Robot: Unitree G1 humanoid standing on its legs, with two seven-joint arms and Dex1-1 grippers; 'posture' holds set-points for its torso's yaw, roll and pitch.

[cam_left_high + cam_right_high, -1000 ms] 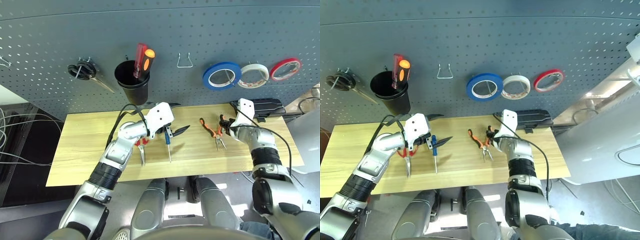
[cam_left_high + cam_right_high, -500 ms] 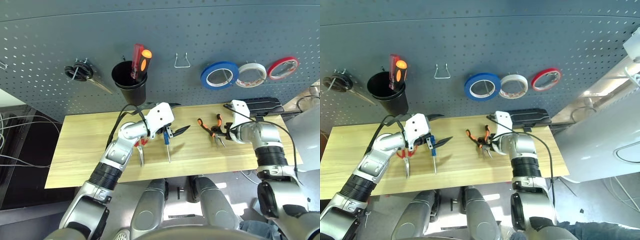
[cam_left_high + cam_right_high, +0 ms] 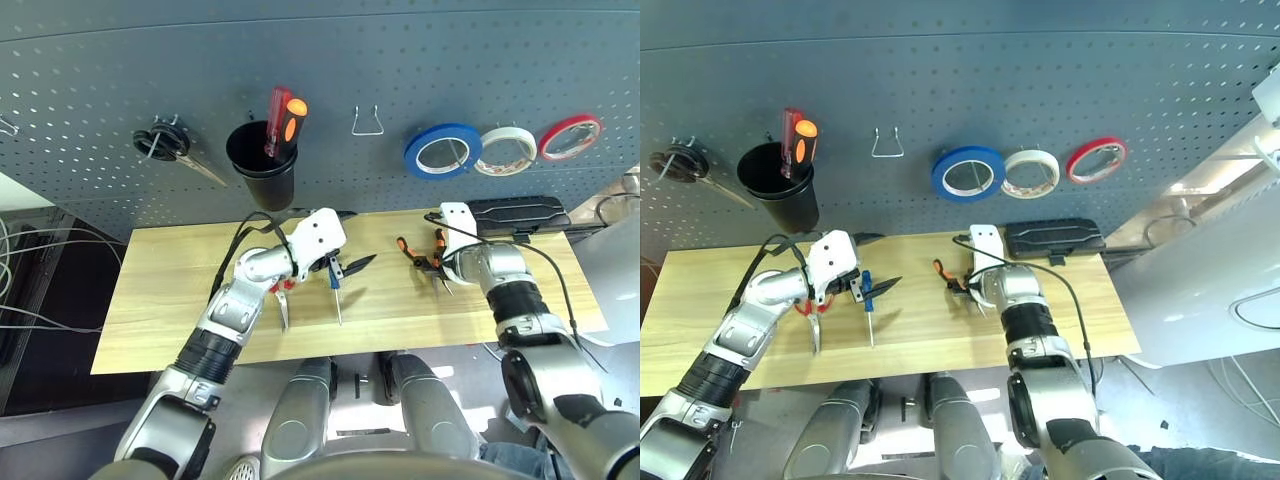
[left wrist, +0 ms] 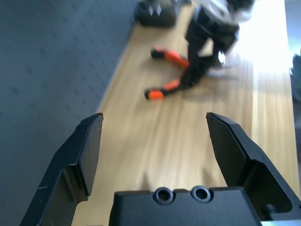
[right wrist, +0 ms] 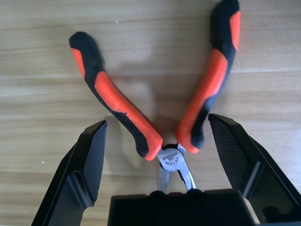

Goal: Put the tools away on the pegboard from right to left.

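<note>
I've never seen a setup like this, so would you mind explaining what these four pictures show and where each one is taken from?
This is a two-armed humanoid robot at a wooden table, facing a pegboard. The two wide pictures come from its head, looking down over its arms. The other two come from cameras on its wrists, looking along each gripper's black fingers.

On the table lie orange-and-black pliers, a blue-handled screwdriver and red-handled scissors. The blue tape roll already hangs on the pegboard.

The right gripper is open, straddling the pliers' joint with the handles spread ahead of it; it has not closed on them. The left gripper is also open, hovering over the table near the screwdriver and holding nothing.
</note>
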